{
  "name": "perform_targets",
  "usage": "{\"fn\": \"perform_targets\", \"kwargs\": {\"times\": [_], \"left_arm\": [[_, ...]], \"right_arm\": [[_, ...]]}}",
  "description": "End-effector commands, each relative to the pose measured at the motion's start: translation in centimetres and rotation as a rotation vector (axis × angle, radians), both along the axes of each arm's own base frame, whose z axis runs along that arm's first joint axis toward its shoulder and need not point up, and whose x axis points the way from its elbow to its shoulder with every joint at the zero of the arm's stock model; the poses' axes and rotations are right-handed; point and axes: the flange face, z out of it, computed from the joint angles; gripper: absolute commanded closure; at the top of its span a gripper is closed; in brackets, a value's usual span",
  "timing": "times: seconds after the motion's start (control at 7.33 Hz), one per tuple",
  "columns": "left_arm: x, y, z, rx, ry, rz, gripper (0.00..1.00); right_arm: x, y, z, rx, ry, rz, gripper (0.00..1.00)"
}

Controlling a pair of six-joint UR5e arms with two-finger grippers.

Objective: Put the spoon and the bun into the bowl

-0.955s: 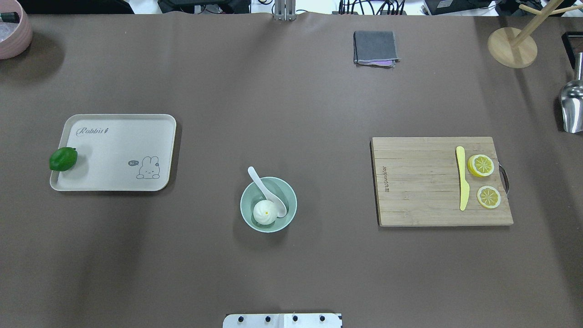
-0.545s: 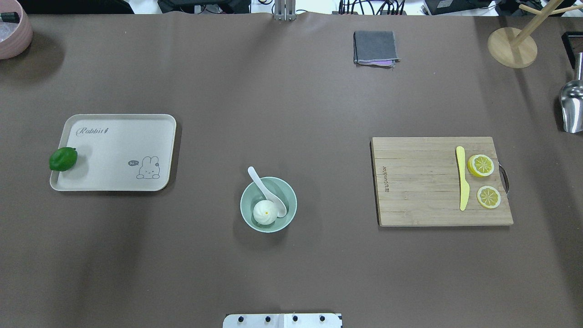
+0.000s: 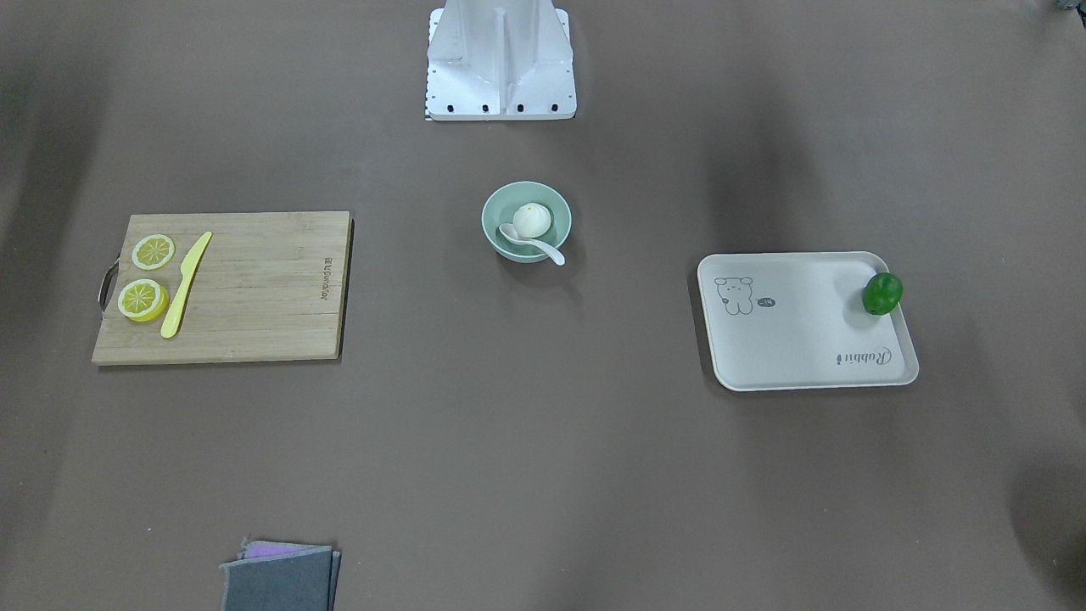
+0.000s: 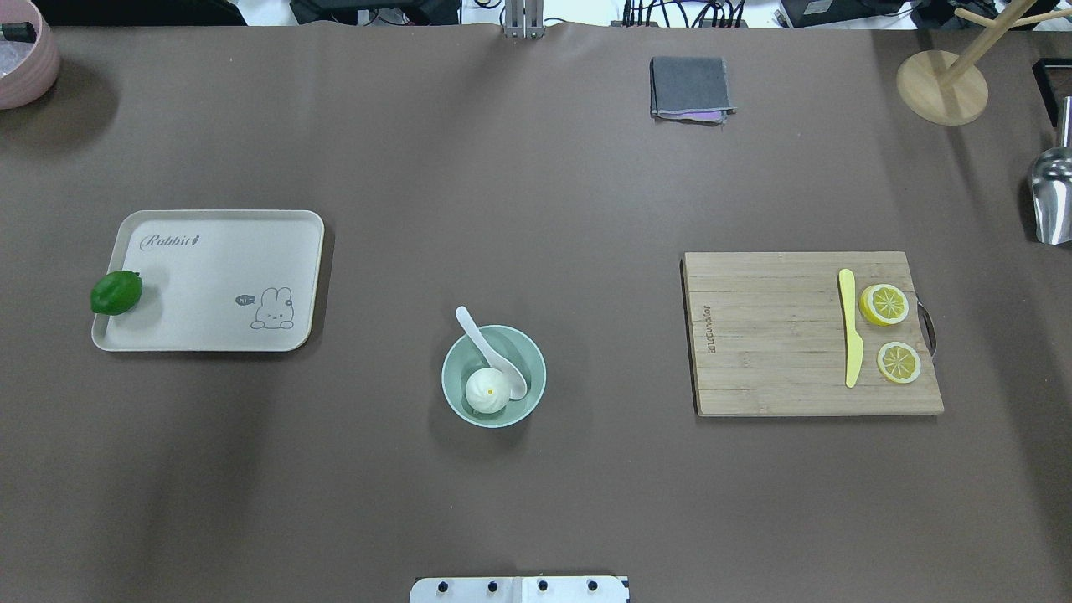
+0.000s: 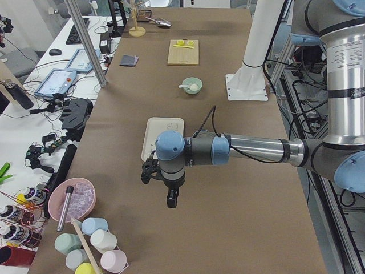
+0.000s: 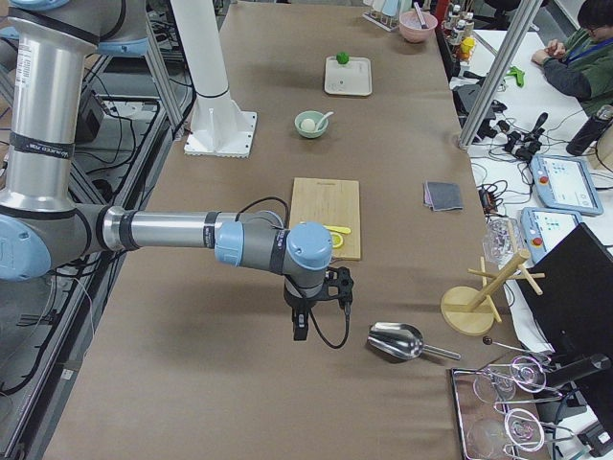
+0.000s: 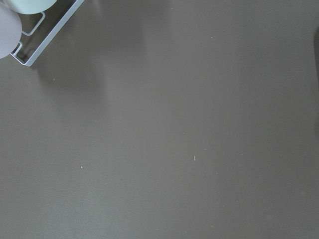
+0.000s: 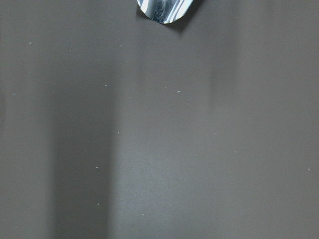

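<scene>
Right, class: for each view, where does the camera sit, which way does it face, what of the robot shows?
Front-facing: across the table, facing the robot; its base at top.
Overhead: behind the robot, looking forward and down; base edge shows.
Exterior left: table's left end, looking along it; left arm near.
Exterior right: right end; right arm near.
Left wrist: down at table, rack corner; no robot.
Right wrist: down at table, scoop tip; no robot.
Shared: front-facing and overhead both show the bowl.

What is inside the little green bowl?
A white bun sits inside the bowl. The spoon has its scoop in there beside the bun, and its handle leans out over the rim. The bowl's bottom under them is covered and cannot be seen.
</scene>
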Motion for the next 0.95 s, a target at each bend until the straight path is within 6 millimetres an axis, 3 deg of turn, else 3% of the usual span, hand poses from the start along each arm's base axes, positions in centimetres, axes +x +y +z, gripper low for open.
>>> {"fn": "perform_targets", "kwargs": {"times": [0.0,0.82], "left_arm": [[-0.01,0.0,0.0,0.0,-0.001,0.0,0.02],[0.02,-0.06,-0.63,0.012,-0.006,0.002,0.02]], "right_arm": [[0.01,0.09,0.6,-0.013,0.001,0.001,0.0],[0.0,0.1,0.68,-0.014,0.001,0.001,0.0]]}}
